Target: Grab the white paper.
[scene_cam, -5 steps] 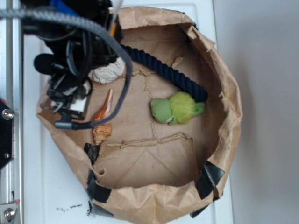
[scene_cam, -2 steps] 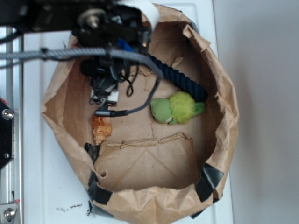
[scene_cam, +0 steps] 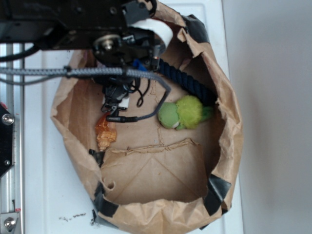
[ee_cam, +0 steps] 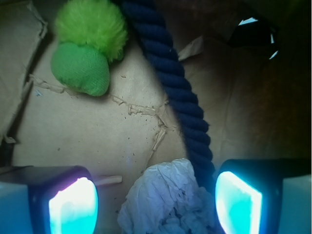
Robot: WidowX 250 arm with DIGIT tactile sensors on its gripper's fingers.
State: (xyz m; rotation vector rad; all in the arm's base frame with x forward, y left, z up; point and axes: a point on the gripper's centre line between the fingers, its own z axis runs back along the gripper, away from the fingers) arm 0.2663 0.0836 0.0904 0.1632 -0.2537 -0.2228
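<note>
In the wrist view the crumpled white paper (ee_cam: 168, 200) lies on the bag floor between my gripper's (ee_cam: 156, 204) two glowing pads (ee_cam: 73, 207), nearer the right one, with a gap on each side. The jaws stand wide apart, so the gripper is open. A dark blue rope (ee_cam: 178, 92) runs down beside the paper and touches its right side. In the exterior view my arm (scene_cam: 117, 46) hangs over the upper left of the brown paper bag (scene_cam: 229, 122) and hides the paper.
A green plush toy (scene_cam: 183, 113) lies mid-right in the bag, also top left in the wrist view (ee_cam: 87, 53). An orange spiral seashell (scene_cam: 106, 134) sits just below the arm. The bag's walls stand high all round, taped at the corners (scene_cam: 217, 187).
The arm has swung from the bag's left edge rightward over its upper left part, covering the white paper that showed a second ago. The bag's rim has shifted and narrowed slightly.
</note>
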